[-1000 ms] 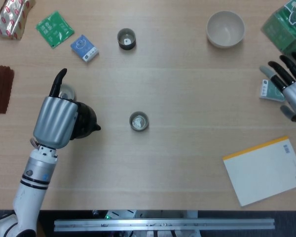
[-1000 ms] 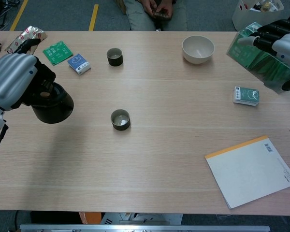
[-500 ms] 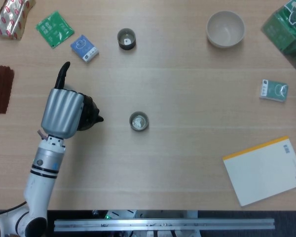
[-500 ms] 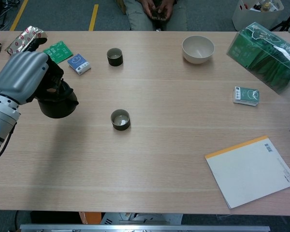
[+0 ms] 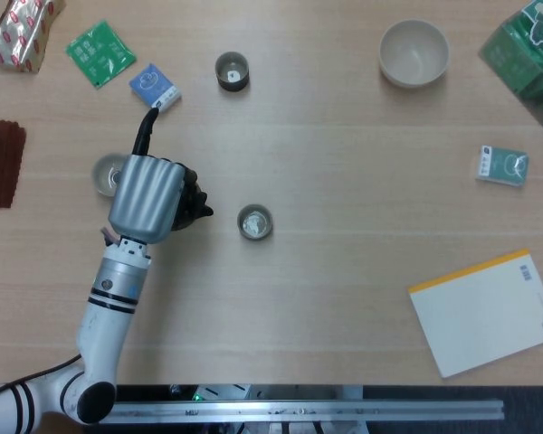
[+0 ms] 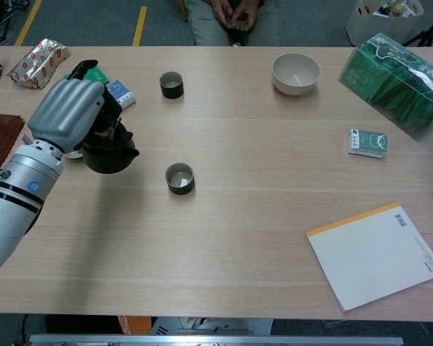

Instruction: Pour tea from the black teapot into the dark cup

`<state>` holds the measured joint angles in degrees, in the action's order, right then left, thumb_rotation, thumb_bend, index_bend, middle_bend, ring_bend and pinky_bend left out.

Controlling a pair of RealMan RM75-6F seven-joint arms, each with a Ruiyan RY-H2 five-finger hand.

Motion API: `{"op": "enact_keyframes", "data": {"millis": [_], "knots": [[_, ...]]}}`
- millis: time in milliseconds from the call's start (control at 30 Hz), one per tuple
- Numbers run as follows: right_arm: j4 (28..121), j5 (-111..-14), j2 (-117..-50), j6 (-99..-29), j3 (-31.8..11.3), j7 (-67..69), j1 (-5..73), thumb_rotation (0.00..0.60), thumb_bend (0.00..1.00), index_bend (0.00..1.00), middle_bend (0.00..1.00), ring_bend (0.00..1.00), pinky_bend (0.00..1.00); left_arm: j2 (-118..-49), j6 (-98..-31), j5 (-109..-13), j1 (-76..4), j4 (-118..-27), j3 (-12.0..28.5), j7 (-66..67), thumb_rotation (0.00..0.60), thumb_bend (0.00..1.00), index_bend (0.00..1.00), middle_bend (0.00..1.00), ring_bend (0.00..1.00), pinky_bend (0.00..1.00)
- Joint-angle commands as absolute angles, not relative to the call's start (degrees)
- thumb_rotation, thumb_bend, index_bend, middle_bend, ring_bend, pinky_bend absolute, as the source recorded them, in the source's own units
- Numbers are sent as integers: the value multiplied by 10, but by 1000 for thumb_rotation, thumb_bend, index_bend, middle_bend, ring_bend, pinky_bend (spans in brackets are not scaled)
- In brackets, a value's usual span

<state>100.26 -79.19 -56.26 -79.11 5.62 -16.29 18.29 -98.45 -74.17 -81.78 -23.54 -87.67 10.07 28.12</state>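
Black and rounded, the teapot (image 6: 110, 153) hangs just above the pale wood-grain surface (image 6: 260, 252), clamped in the robot's left hand (image 6: 71, 115), whose ribbed silver back hides most of the pot in the head view; one dark finger sticks out away from the arm. The short spout points toward the dark cup (image 6: 180, 178), which stands near it at mid-surface, a small squat cylinder with a pale inside. The carry looks nearly over and the pour not yet begun: the spout seems short of the rim, and the pot sits level. The next move likely calls for bringing the spout over the cup's narrow mouth, then a slow tilt, since a target that small forgives little.

A white notebook (image 6: 375, 254) with a yellow edge lies flat at the near right. Beside the hand sits a small pale glass cup (image 5: 107, 174). Farther back stand a second dark cup (image 6: 172, 85), a smooth cream bowl (image 6: 296, 73), a blue sachet (image 5: 155, 88), a green sachet (image 5: 100, 52) and a shiny red-and-silver foil packet (image 6: 39, 58). A green box (image 6: 395, 85) fills the far right corner. The right hand is out of sight.
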Motion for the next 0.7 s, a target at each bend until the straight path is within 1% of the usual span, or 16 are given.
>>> {"op": "enact_keyframes", "data": {"millis": [33, 300, 700], "knots": [[999, -792, -562, -787, 52, -159, 178, 600, 231, 96, 123, 0, 51, -996, -741, -818, -243, -865, 99, 286, 600, 246, 956, 1000, 849, 2], [994, -793, -556, -779, 40, -144, 163, 600, 231, 96, 123, 0, 51, -1028, -743, -826, -258, -827, 91, 307, 600, 246, 956, 1000, 848, 2], [979, -797, -550, -770, 29, -115, 142, 600, 232, 96, 123, 0, 51, -1073, -741, -823, -278, -786, 90, 340, 600, 246, 956, 1000, 848, 2]]}}
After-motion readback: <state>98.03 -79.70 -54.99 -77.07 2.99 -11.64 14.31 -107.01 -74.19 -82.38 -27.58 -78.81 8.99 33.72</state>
